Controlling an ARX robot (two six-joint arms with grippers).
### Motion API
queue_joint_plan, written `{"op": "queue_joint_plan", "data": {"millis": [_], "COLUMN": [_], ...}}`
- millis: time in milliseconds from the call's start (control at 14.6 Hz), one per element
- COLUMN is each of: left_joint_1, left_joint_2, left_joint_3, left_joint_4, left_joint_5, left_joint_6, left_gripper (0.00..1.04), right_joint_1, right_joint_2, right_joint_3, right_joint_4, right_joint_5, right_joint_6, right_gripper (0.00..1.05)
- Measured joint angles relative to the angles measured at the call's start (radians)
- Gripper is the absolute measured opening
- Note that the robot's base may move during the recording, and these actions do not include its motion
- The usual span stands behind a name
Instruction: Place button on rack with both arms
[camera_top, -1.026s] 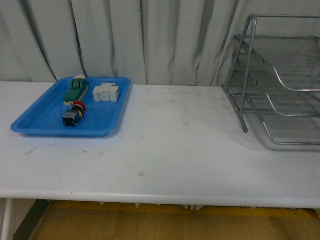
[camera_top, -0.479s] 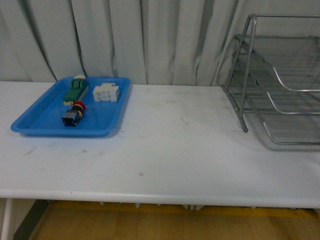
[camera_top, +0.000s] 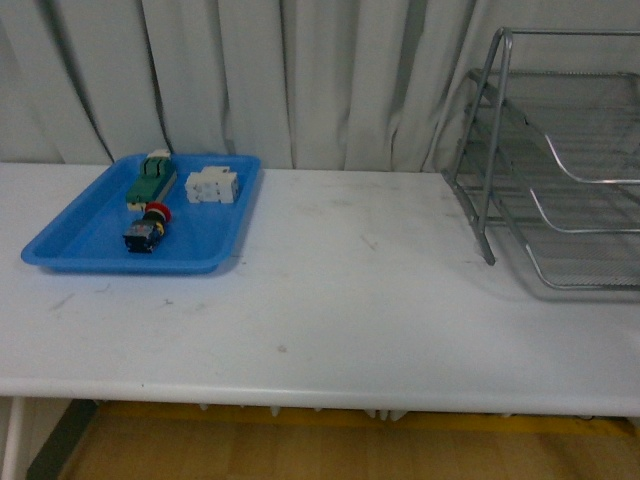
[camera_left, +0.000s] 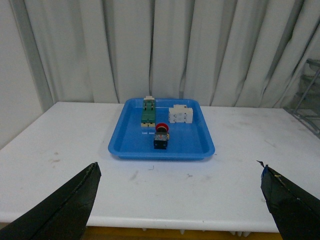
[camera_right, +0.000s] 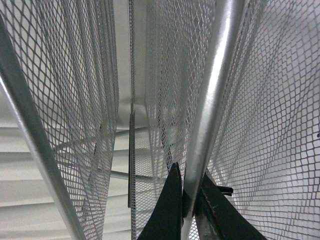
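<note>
Spreading across your front view, the white surface (camera_top: 350, 300) carries the silver wire-mesh three-tier rack (camera_top: 580, 265) at the right and a flat blue plastic tray (camera_top: 95, 225) at the left. In that tray sits a green terminal block (camera_top: 151, 181), and just in front of it lies the small red-capped push-button switch (camera_top: 148, 226). Your right gripper (camera_right: 190, 200) is clamped on a rack rod; your left gripper (camera_left: 179, 172) is spread wide, holding nothing.

No readable lettering on button (camera_left: 161, 136) or rack (camera_top: 499, 150) (too blurred).
</note>
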Motion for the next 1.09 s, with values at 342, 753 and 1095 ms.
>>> {"op": "queue_joint_plan", "data": {"millis": [342,753,1095], "left_joint_1": [0.0,0.0,0.0], "left_joint_2": [0.0,0.0,0.0], "left_joint_3": [0.0,0.0,0.0], "left_joint_4": [0.0,0.0,0.0], "left_joint_5": [0.0,0.0,0.0], "left_joint_6": [0.0,0.0,0.0], "left_gripper": [0.98,0.98,0.98], "right_joint_1": [0.0,-0.012,-0.029], "right_joint_2": [-0.013,-0.046,-0.097], "right_joint_3": [-0.051,-0.14,-0.245], "right_joint_4": [0.01,0.024,0.032], "right_joint_5": [0.001,-0.01,-0.019], "right_joint_6": [0.031,0.049,0.076], "right_gripper": [0.05,0.04,0.04]}}
